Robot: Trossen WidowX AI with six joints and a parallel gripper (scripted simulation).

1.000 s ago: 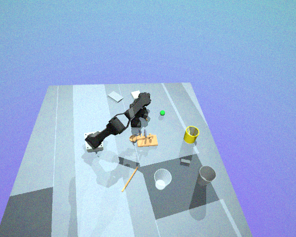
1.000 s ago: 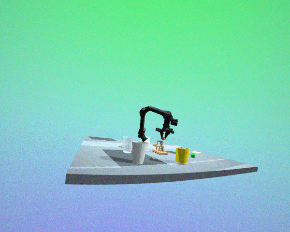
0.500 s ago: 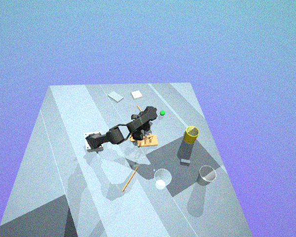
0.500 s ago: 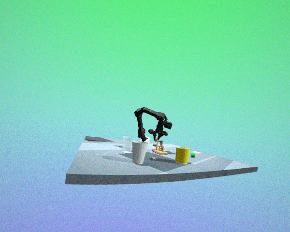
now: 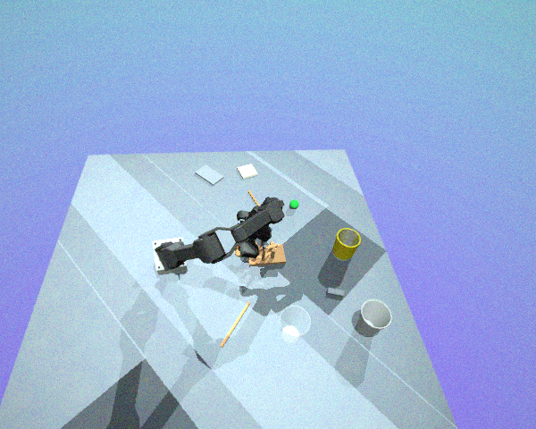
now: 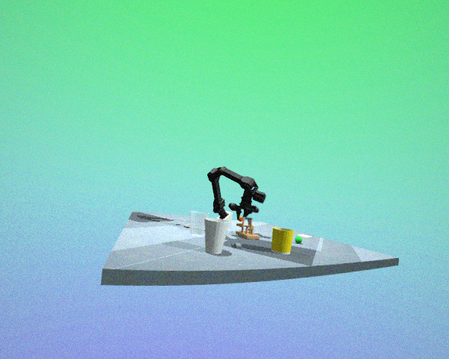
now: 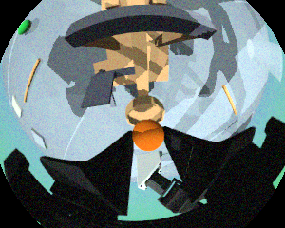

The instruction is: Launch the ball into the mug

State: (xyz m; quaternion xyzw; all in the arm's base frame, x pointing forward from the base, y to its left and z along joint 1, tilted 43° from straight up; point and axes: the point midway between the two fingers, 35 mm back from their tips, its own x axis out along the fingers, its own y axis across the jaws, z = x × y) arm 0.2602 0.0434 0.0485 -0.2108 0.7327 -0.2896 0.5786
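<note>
- Top view: black arm (image 5: 255,226) (image 6: 232,176), reaching over the left part of a wooden catapult (image 5: 277,256) (image 6: 248,235) (image 7: 159,71), middle of the worktop (image 5: 106,184) (image 6: 159,276).
- Same view: yellow mug (image 5: 343,249) (image 6: 282,241), upright, right of the catapult; green ball (image 5: 294,204) (image 6: 298,239) (image 7: 24,27), far side of the catapult; pale grey cup (image 5: 367,325) (image 6: 214,236), upright, near right; thin stick (image 5: 235,324) (image 7: 229,100), near side of the catapult.
- Exterior view: claw (image 5: 238,250) (image 6: 240,217) (image 7: 146,132) pointing down beside the catapult's uprights, orange ball (image 5: 237,248) (image 6: 240,218) (image 7: 148,136) at its tips; mug right of the catapult, cup left of the mug.
- Wrist view: claw clenched on the orange ball, which appears directly over or beside the catapult's round spoon (image 7: 144,107); contact cannot be told.
</note>
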